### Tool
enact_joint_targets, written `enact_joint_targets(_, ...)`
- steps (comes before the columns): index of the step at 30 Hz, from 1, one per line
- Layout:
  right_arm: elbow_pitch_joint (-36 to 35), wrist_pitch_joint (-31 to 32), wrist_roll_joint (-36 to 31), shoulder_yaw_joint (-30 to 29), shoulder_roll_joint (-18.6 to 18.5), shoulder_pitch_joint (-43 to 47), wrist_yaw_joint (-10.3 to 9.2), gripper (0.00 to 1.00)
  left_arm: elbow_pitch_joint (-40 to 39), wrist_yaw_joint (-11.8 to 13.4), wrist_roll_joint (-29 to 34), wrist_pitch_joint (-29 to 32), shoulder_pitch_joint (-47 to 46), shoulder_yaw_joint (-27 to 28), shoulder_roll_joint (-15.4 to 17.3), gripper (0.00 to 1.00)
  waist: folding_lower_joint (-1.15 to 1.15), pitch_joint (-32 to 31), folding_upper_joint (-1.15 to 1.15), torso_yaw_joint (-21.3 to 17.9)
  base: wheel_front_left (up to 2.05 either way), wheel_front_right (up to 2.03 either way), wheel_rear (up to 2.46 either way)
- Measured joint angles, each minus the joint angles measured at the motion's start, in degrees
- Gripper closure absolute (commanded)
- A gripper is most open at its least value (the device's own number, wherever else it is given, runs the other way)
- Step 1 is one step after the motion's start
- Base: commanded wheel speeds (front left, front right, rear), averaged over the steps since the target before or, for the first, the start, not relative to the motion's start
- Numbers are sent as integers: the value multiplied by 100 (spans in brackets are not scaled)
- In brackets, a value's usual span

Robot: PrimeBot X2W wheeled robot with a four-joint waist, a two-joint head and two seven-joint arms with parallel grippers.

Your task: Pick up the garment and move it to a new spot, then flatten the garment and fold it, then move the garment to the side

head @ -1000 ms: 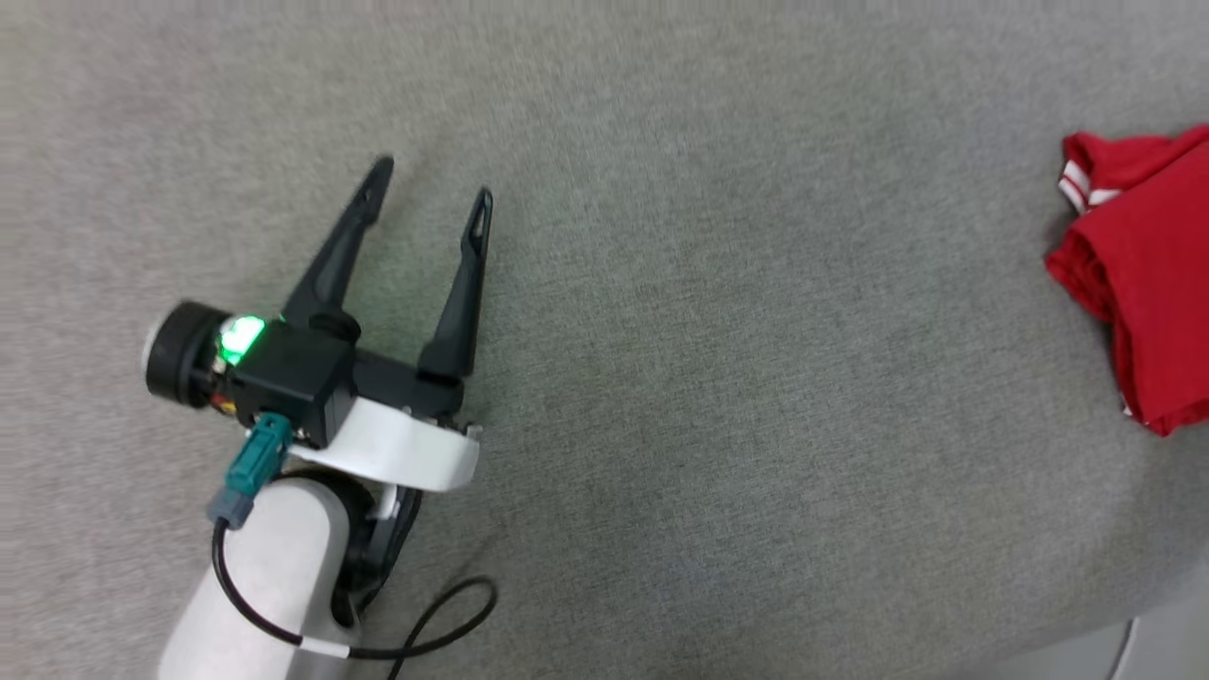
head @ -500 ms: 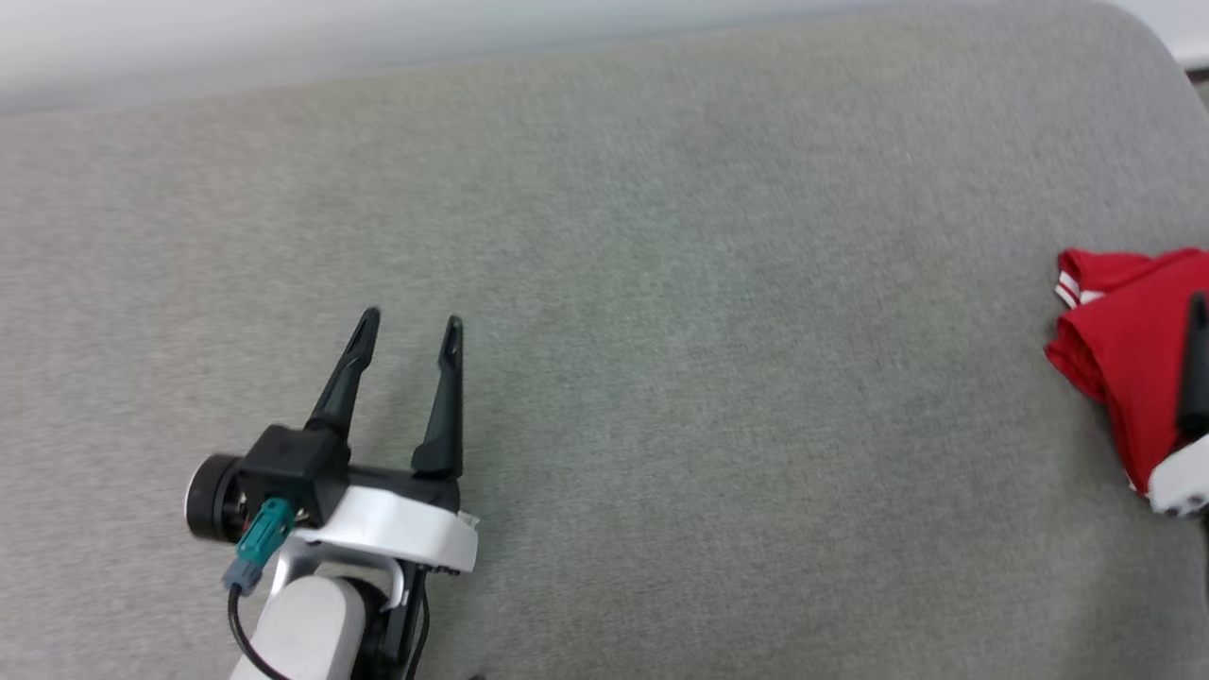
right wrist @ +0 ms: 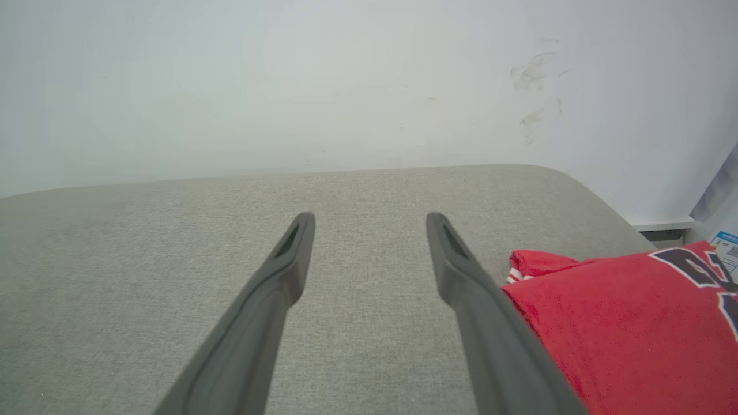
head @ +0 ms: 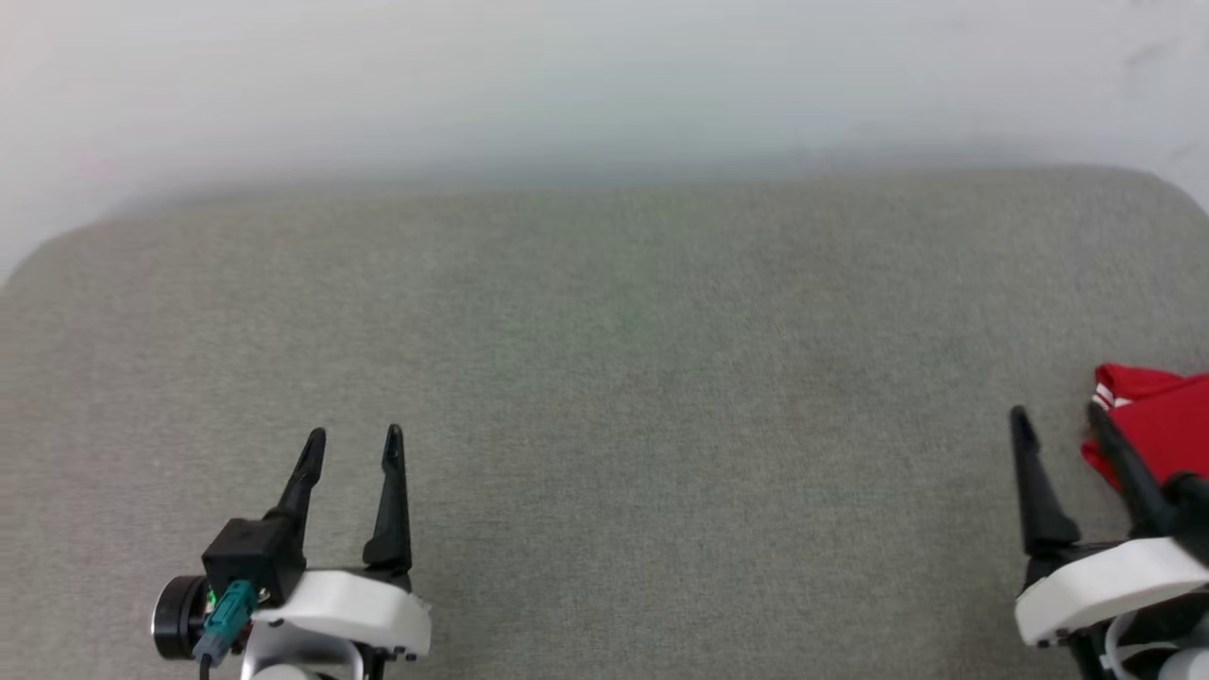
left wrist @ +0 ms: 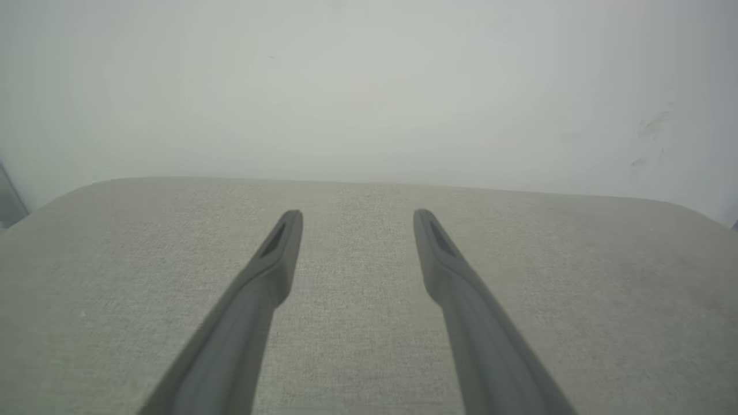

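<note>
The garment (head: 1157, 425) is a red jersey with white-striped trim, lying folded at the right edge of the grey padded surface (head: 604, 378). In the right wrist view the garment (right wrist: 622, 334) shows dark lettering and lies just right of my right fingers. My right gripper (head: 1056, 414) hovers open at the lower right, its right finger overlapping the garment's left edge in view; whether it touches, I cannot tell. My left gripper (head: 354, 436) stands open and empty at the lower left, far from the garment. In both wrist views, the left gripper (left wrist: 357, 214) and the right gripper (right wrist: 369, 218) show spread fingers with bare fabric between.
A pale wall (head: 604, 85) rises behind the surface's far edge. The surface's rounded right corner (right wrist: 582, 184) ends close beyond the garment, with a baseboard and a labelled object (right wrist: 726, 245) past it.
The head camera has tilted up, bringing the wall and the far edge into view. Both grippers now sit low in the picture, and the right one has come in beside the garment.
</note>
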Motion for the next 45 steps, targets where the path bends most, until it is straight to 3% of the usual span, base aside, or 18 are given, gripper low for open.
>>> enact_joint_targets(13, -987, 314, -148, 383, 198, 739, -1, 0, 138, -171, 234, -14, 492, 313, -33, 0, 0, -616, 0, 182, 0, 0, 0)
enact_joint_targets(32, -1003, 436, -138, 505, 212, 755, -1, 0, 249, -460, 531, -14, 466, 482, -287, 0, 2, -624, 0, 144, 0, 0, 0)
enact_joint_targets(33, -990, 434, -132, 514, 199, 738, -1, 100, 258, -469, 539, -14, 464, 488, -294, 100, 1, -623, 0, 141, 0, 0, 0)
enact_joint_targets(38, -739, 442, -98, 531, 233, 848, 0, 100, 499, -485, 495, 30, 611, 489, -345, 100, 2, -620, 0, 140, 0, 0, 0)
enact_joint_targets(45, -543, 471, 667, 513, 243, 823, 0, 100, 566, -548, -225, 236, 599, 592, -393, 100, 2, -613, 0, 147, 0, 0, 0)
